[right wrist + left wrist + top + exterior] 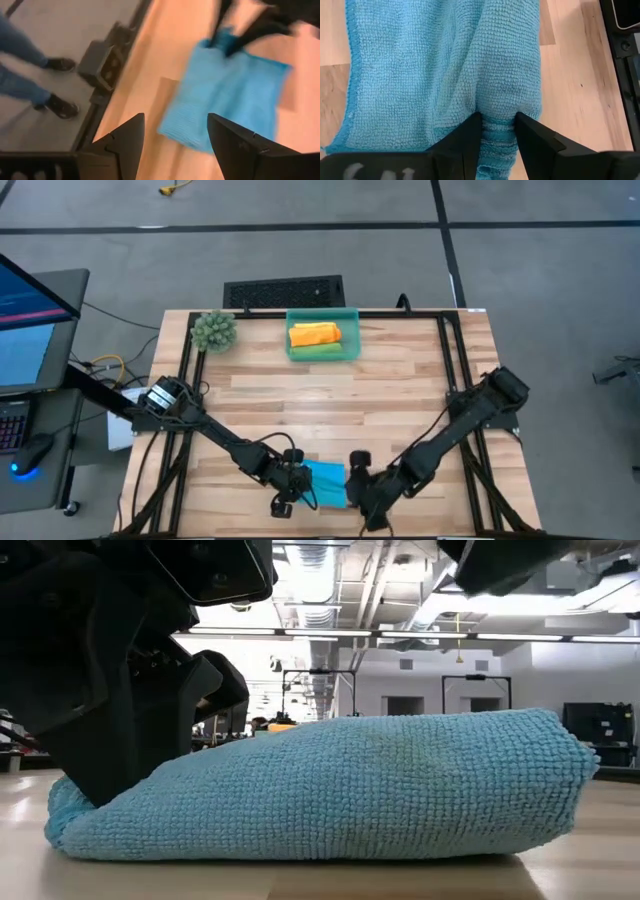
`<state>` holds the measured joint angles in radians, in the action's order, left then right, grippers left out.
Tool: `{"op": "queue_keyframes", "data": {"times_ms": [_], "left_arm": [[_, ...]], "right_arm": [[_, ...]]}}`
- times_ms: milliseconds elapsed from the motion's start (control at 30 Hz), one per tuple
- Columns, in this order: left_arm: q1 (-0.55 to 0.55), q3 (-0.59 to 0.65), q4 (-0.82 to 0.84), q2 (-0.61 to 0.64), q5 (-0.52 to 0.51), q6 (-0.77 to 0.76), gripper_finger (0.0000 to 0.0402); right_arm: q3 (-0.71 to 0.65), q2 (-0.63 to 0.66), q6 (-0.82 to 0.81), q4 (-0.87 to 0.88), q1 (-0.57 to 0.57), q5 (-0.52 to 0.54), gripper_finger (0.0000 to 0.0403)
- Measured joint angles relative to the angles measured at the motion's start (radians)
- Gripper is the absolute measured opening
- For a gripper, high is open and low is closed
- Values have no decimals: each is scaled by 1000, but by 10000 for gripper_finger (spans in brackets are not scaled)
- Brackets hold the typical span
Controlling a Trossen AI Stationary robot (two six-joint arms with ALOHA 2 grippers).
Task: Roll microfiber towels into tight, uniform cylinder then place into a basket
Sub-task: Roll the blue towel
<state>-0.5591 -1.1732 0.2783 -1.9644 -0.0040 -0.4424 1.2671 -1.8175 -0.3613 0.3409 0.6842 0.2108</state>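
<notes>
While the blue towel (326,483) lies near the table's (330,405) front edge, well apart from the basket (322,334) at the far edge, the rolling step is in hand: the cloth is bunched into a loose, fat fold, not yet a tight cylinder. Left gripper (497,131) sits at one end of the blue towel, its two fingers pinching a ridge of the cloth between them. Right gripper (175,137) hangs just off the blue towel's other side, fingers spread wide with nothing between them; the cloth shows beyond it in the right wrist view. Judgement: the next move calls for the right gripper to take or pin the free side so the left can turn the fold over on itself; the roll looks uneven, thicker at one end in the low view, so it may slacken if released early. Basket contents: an orange roll (314,334) and a green roll (318,351) side by side, touching, with the green one on the side nearer the blue towel. No yellow towel can be made out. A spiky plant ball (214,331) stands beside the basket.
</notes>
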Motion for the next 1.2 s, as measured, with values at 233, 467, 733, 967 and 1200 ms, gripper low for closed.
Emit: {"op": "queue_keyframes", "data": {"times_ms": [233, 467, 733, 967, 1200], "left_arm": [[5, 0, 0, 0, 19, -13, 110], [5, 0, -2, 0, 22, -13, 110], [5, 0, -1, 0, 24, -11, 110], [5, 0, 0, 0, 25, -14, 110], [12, 0, 0, 0, 35, -15, 110]], "right_arm": [[1, -104, 161, -175, 35, 23, 239], [2, -157, 182, -233, 13, 50, 229], [1, -205, 209, -239, 22, 29, 216], [2, -218, 24, -175, -28, 63, 199], [2, -253, -2, -167, -75, 4, 182]]}}
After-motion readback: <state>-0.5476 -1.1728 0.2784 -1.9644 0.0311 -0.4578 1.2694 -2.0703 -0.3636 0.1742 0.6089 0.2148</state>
